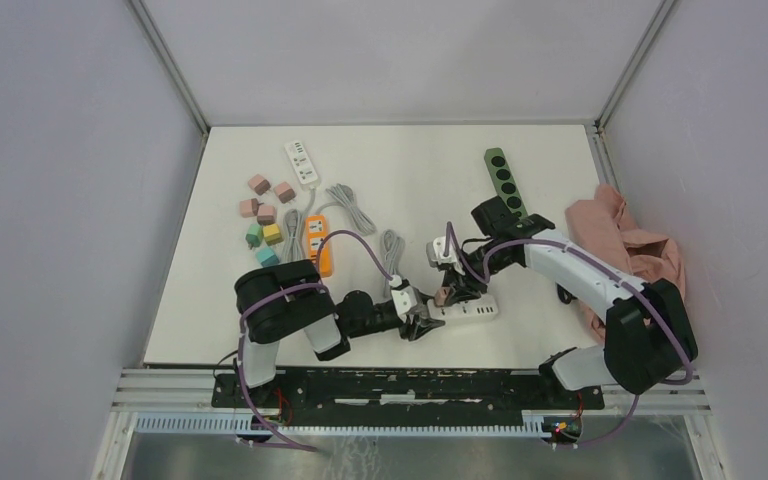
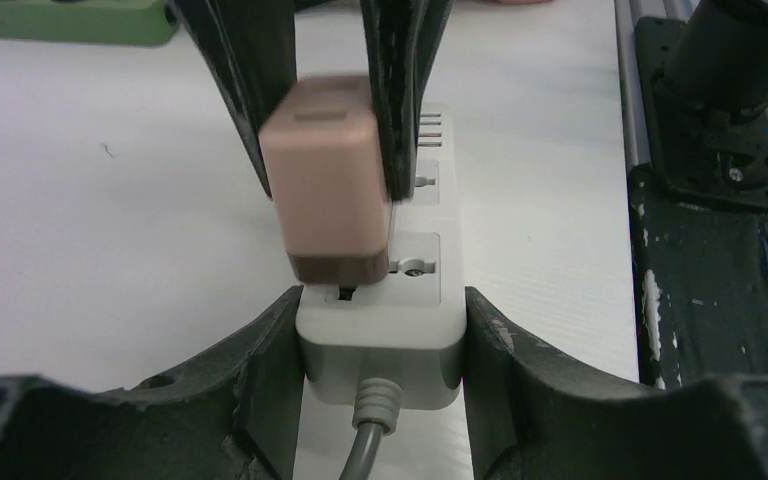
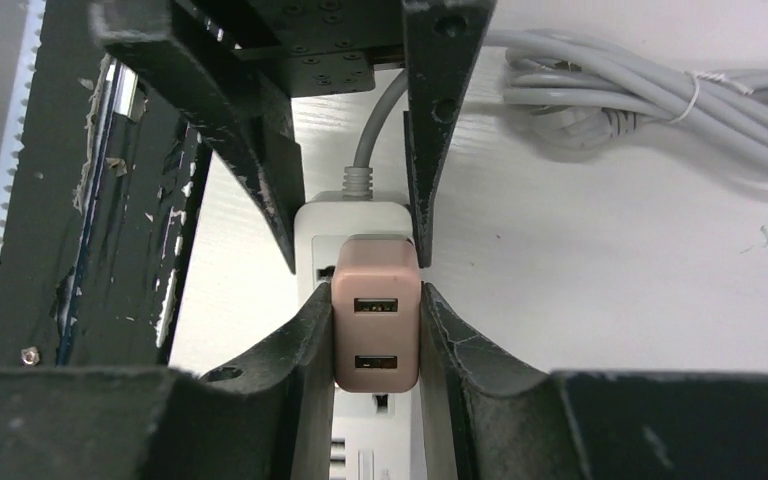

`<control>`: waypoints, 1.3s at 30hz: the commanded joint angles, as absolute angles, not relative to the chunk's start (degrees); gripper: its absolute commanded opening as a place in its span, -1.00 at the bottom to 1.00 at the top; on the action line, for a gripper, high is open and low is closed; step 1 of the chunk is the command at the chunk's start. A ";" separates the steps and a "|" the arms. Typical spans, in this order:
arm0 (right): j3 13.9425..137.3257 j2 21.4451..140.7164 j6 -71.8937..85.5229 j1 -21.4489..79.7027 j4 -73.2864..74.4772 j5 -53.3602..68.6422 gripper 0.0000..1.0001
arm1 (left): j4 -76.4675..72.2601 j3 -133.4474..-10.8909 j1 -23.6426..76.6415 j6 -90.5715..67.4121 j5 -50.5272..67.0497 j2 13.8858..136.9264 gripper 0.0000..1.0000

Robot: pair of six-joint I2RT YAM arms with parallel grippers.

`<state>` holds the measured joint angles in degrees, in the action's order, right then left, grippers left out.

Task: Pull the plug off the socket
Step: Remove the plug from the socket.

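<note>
Near the front edge of the desk [image 1: 410, 170], the pink plug [image 3: 375, 315] stands on the white power strip [image 2: 380, 345], clenched by the right tool [image 3: 375, 300]; the left tool [image 2: 380, 315] grasps the strip at its cable end

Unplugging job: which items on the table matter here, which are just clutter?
In the job: pink plug, near white power strip, right tool gripping the plug, left tool clamping the strip.
Lying about: green power strip, orange power strip, far white power strip, loose coloured plugs, pink cloth, grey cable coil.
</note>
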<state>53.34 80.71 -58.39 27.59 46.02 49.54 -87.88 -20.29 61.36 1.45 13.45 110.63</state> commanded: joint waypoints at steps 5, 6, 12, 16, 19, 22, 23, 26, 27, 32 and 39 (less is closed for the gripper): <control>53.90 78.61 -59.05 30.52 47.64 56.87 -1.00 | -89.84 -19.51 60.87 1.94 12.48 112.30 -0.94; 54.16 78.78 -56.17 30.50 46.01 56.89 -1.00 | -89.83 -19.59 60.92 1.93 12.41 112.44 -0.94; 58.17 78.91 -57.38 25.09 51.13 56.14 -1.00 | -90.31 -19.34 60.82 1.54 11.99 113.05 -0.94; 60.24 77.99 -65.03 21.83 59.78 56.20 -1.00 | -90.49 -19.50 60.64 0.92 12.12 113.63 -0.94; 62.23 78.83 -68.01 21.20 65.01 57.61 -1.00 | -91.02 -19.37 60.51 0.45 11.95 113.99 -0.94; 63.94 80.40 -70.47 20.93 68.89 58.76 -1.00 | -91.21 -19.13 60.34 0.03 11.71 113.98 -0.94; 64.32 80.77 -70.68 21.00 69.59 58.91 -1.00 | -91.16 -19.09 60.23 -0.11 11.76 113.94 -0.94; 65.13 81.52 -70.76 20.87 70.66 59.51 -1.00 | -91.23 -19.24 60.15 -0.50 11.86 113.93 -0.94; 65.29 81.57 -70.58 20.87 70.73 59.84 -1.00 | -91.22 -19.25 60.09 -0.72 11.86 113.99 -0.92; 65.17 81.21 -67.80 20.19 69.00 60.90 -1.00 | -91.11 -19.08 59.92 -1.83 11.64 113.34 -0.39; 65.81 82.09 -66.24 19.25 68.99 61.37 -1.00 | -90.28 -18.49 59.88 -3.23 10.38 111.03 0.59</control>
